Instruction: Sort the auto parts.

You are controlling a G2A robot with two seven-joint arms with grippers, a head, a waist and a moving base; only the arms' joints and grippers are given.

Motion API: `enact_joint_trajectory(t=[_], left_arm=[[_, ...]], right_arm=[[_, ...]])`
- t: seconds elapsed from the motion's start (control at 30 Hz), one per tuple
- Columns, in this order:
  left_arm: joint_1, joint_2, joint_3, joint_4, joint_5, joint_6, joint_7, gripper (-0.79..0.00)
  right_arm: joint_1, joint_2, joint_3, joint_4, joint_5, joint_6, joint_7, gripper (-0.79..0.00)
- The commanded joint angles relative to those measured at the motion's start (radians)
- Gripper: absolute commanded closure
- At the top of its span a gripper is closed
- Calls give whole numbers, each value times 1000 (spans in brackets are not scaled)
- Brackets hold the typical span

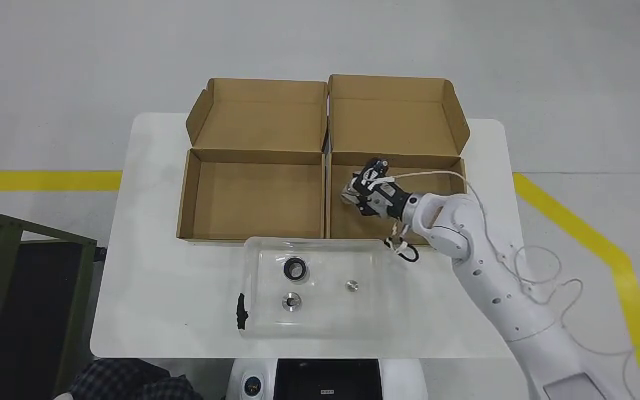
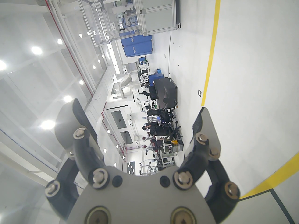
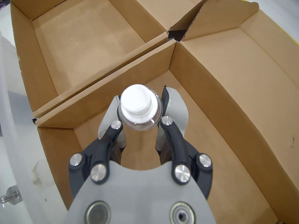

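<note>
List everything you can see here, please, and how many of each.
Open brown cardboard boxes: two, brown, side by side at the table's far side.
Clear plastic tray: one, transparent, in front of the boxes.
Black ring: one, black, in the tray.
Round silver metal parts: two, silver, in the tray.
Small black piece: one, black, at the tray's left edge.
White round part with a clear rim: one, white, held over the right box.
White table: one, white, under everything.
Right claw: one, grey and black, shut on the white part.
Left claw: one, grey and black, open, empty.
</note>
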Motion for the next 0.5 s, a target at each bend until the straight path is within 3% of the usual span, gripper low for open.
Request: enact_joint_trajectory(t=[0.0, 0.2, 0.47], left_arm=[[0, 0, 0, 0, 0, 0, 0, -785], [0, 0, 0, 0, 0, 0, 0, -785], [0, 0, 0, 0, 0, 0, 0, -785]], right_arm=[[4, -2, -2, 4, 3, -1, -1, -785], [-4, -2, 17, -20, 46, -11, -30, -785], [-66, 19, 79, -195, 18, -31, 26, -785]])
